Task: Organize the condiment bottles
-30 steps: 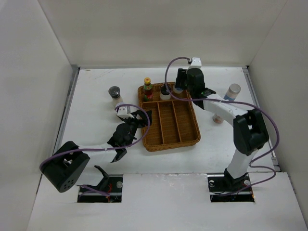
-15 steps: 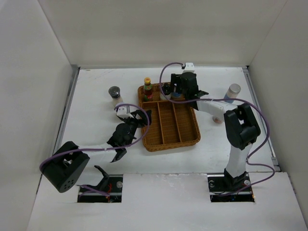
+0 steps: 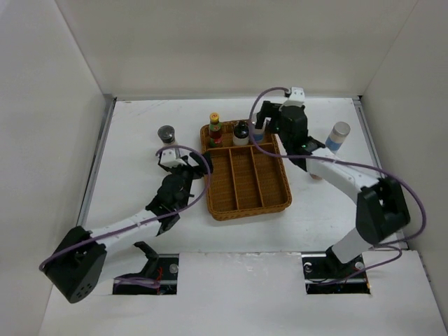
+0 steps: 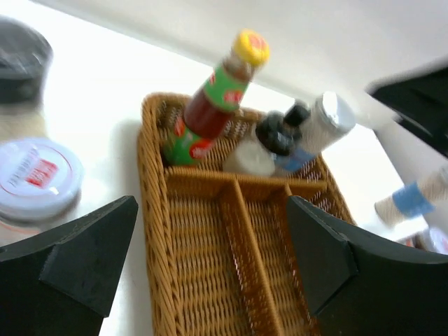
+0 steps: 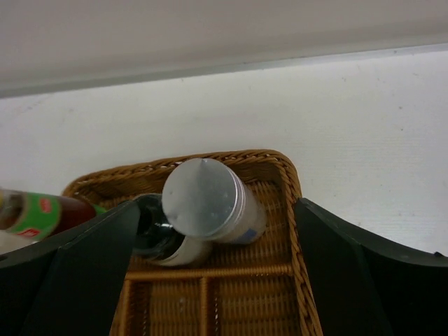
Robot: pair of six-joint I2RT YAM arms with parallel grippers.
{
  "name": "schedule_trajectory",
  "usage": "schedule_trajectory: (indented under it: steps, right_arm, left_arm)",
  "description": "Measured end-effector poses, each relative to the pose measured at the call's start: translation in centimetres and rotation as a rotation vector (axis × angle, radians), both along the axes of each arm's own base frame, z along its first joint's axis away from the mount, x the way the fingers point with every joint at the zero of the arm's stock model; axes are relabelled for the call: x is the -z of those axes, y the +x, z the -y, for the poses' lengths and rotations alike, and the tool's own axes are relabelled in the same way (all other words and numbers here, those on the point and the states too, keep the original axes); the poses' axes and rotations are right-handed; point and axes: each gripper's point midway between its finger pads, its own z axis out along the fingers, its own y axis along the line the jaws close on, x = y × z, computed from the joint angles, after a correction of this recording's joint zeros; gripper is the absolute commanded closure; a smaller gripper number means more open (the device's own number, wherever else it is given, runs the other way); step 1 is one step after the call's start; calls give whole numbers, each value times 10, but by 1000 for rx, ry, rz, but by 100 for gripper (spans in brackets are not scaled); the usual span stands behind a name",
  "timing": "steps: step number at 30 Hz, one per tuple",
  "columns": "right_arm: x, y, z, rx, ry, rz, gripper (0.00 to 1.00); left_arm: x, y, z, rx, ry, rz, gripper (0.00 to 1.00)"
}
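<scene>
Tray (image 4: 150, 175) woven brown wicker; grey-lidded shaker (image 5: 203, 199) cylindrical, smooth round lid.

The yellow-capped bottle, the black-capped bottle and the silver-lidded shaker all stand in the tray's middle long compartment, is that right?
Not quite. The yellow-capped bottle, the black-capped bottle and the silver-lidded shaker all stand in the far cross compartment of the tray, not its middle long one. The left wrist view shows it.
</scene>
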Motion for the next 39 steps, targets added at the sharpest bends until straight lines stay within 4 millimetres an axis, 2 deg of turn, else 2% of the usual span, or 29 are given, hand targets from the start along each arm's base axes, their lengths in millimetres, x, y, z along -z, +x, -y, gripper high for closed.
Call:
schedule_trajectory:
  steps: [1, 3, 4, 5, 6, 7, 8, 9, 11, 12, 14, 16, 18, 21, 24, 27, 32, 35, 39]
  right_arm:
    - [-9, -9, 4, 8, 19, 19, 6]
    - [-27, -28, 15, 23, 68, 62, 29]
    - [-33, -39, 20, 28, 97, 82, 54]
    - [-36, -50, 24, 31, 125, 95, 72]
    - [-37, -59, 27, 35, 148, 103, 80]
    - [-34, -69, 29, 36, 178, 104, 80]
    - [-27, -79, 29, 33, 199, 94, 77]
    - [-18, -88, 28, 26, 215, 80, 67]
    - [1, -109, 21, -1, 230, 45, 38]
    - [12, -120, 18, -19, 234, 26, 28]
    - [29, -143, 13, -58, 237, 4, 18]
    - [42, -165, 11, -97, 241, -3, 15]
    - [47, -178, 11, -120, 250, 2, 14]
    - [50, -186, 8, -144, 260, 13, 14]
    - [52, -188, -1, -168, 264, 13, 14]
    - [52, -190, -6, -185, 266, 13, 14]
    - [53, -189, -8, -190, 267, 12, 14]
    - [54, -189, -9, -190, 267, 11, 14]
    - [53, -190, -8, -190, 270, 14, 14]
  left_arm:
    - [-9, 1, -5, -23, 3, 5, 11]
    - [-28, 4, -16, -78, 13, 10, 10]
    - [-38, 5, -23, -111, 17, 9, 10]
    - [-47, 8, -30, -146, 22, 6, 10]
    - [-52, 10, -36, -174, 32, -3, 10]
    - [-56, 13, -42, -204, 46, -18, 10]
    - [-57, 16, -47, -226, 66, -40, 10]
    - [-55, 19, -51, -249, 91, -66, 10]
    - [-42, 26, -57, -280, 148, -127, 9]
    - [-32, 30, -58, -292, 181, -164, 9]
    - [-5, 37, -62, -307, 251, -244, 9]
    - [24, 39, -68, -317, 313, -322, 9]
    - [44, 41, -72, -320, 351, -377, 9]
    - [61, 48, -78, -326, 374, -427, 9]
    - [66, 57, -84, -340, 374, -449, 11]
    - [73, 67, -88, -341, 369, -470, 18]
    - [88, 70, -91, -331, 370, -508, 40]
    - [90, 71, -90, -321, 371, -515, 58]
    - [85, 68, -86, -291, 358, -514, 63]
